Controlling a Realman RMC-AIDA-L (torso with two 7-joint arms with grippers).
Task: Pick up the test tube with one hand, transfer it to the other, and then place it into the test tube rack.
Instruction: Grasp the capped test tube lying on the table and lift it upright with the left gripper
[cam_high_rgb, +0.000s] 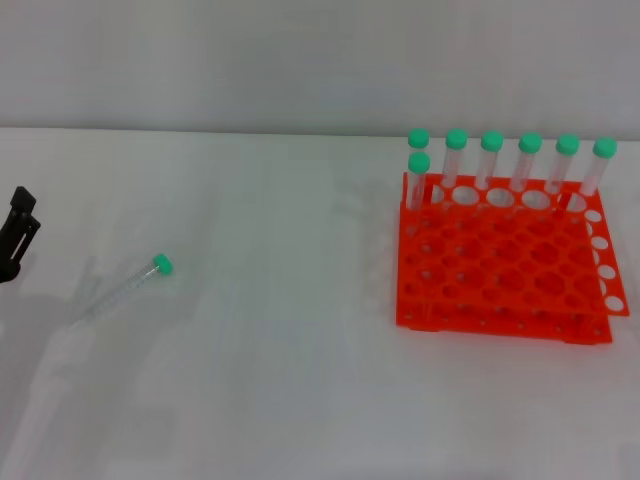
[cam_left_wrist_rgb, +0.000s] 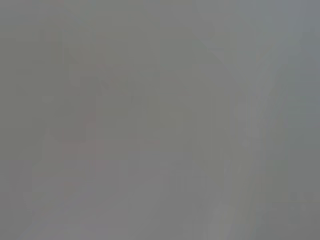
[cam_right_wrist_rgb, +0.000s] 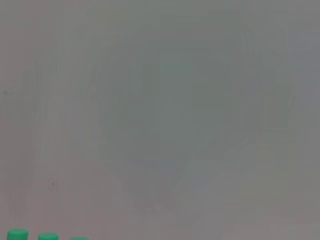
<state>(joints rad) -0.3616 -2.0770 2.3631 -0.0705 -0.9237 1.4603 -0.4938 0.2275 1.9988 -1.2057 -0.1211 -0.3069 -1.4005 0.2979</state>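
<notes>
The test tube (cam_high_rgb: 122, 289) lies flat on the white table at the left, its green cap (cam_high_rgb: 162, 264) pointing toward the back right. My left gripper (cam_high_rgb: 20, 228) shows only as a black shape at the head view's far left edge, a short way left of the tube and apart from it. The orange-red test tube rack (cam_high_rgb: 500, 290) stands at the right. My right gripper is out of view. The left wrist view shows only a blank grey surface.
Several green-capped tubes (cam_high_rgb: 491, 160) stand upright in the rack's back row. Three of their green caps (cam_right_wrist_rgb: 17, 234) peek in at the edge of the right wrist view. White tabletop (cam_high_rgb: 290, 330) stretches between the lying tube and the rack.
</notes>
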